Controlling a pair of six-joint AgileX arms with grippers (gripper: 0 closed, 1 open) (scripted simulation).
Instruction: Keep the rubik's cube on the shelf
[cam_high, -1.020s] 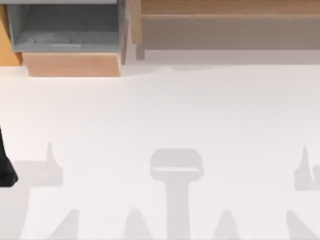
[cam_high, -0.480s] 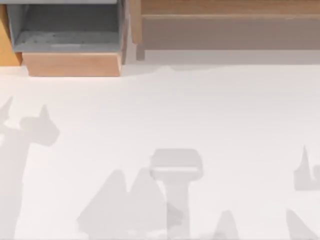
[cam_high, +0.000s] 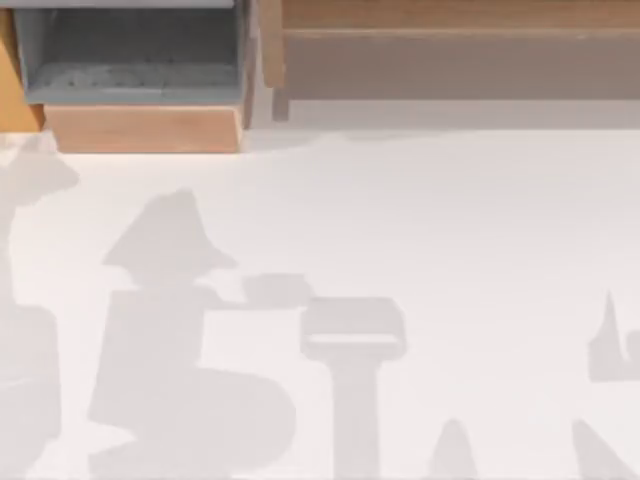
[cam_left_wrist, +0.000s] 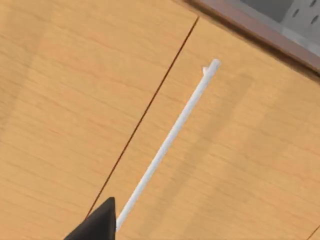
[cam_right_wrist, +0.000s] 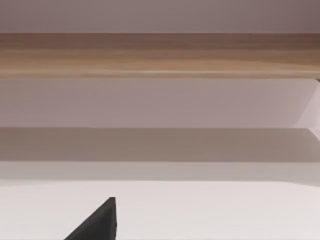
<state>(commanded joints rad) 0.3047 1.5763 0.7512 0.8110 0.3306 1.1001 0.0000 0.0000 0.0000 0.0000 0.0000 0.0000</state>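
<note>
top view: white worktop (cam_high: 420, 220) crossed by grey shadows, the largest on the left half, smaller ones along the near edge and at the right. at the far left, a box (cam_high: 140, 75) with grey lining and a light wood front. to its right, along the far edge, the shelf (cam_high: 450, 15), a light-brown ledge above a grey-brown front panel (panel running off the right side). narrow gap between box and shelf.

left wrist view: close against orange-brown wood panels (cam_left_wrist: 65, 100) split by a thin dark seam. a slim white bar handle (cam_left_wrist: 170, 140) slanting across the panel beside the seam, casting a faint shadow. dark tip of the left hand (cam_left_wrist: 97, 225) at the picture's edge, near the handle's lower end; touching or not, cannot tell, nor whether wide or narrow. a dark-brown edge and some grey surface in the far corner.

right wrist view: looking level at the shelf (cam_right_wrist: 160, 55), wood ledge above the grey-brown front, white worktop (cam_right_wrist: 210, 210) below. dark tip of the right hand (cam_right_wrist: 97, 225) low over the worktop, well apart from the shelf; wide or narrow, cannot tell.

where the cube lies: cannot tell.
</note>
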